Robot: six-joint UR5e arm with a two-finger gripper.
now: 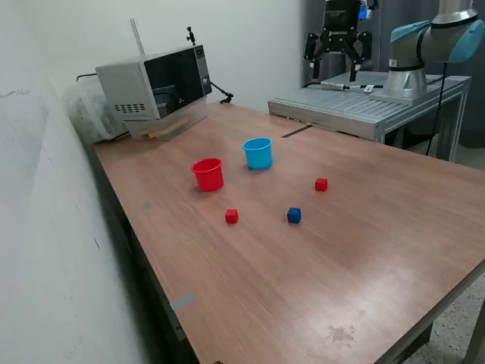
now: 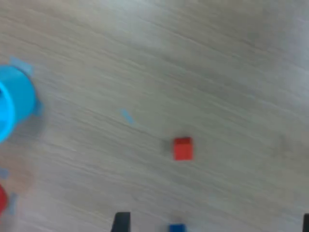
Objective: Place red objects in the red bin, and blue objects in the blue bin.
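Wooden desk (image 1: 364,250), brown laminate, long grain. Landmark taken: the small round red plastic cup (image 1: 208,174), standing upright near the desk's middle. Just beside it, toward the exterior view's right and slightly farther back, stands the matching light blue plastic cup (image 1: 258,152); the two are close but apart. Three small cubes visible: one solid red cube (image 1: 231,216) a little in front of the red cup; one dark blue cube (image 1: 294,215) farther from that cup toward the exterior view's right, level with the first cube; a second red cube (image 1: 321,184) farther again on that side, well apart from the cup. A second blue cube not seen in either view. The arm is reached out high, its black two-finger tool (image 1: 337,45) hanging above the desk, well clear of everything. Wrist view is blurred: it looks down on a red cube (image 2: 183,148) lying about central, the blue cup's wall (image 2: 14,104) at one edge, a sliver of the blue cube (image 2: 176,227) near the dark fingertips (image 2: 120,222). Fingers appear set apart, nothing between them. Judgement: sorting has not begun; the camera's central red cube lies ahead of and below the tool, so the next move calls for a long descent onto it. A grey microwave (image 1: 155,83) sits beyond the cups.
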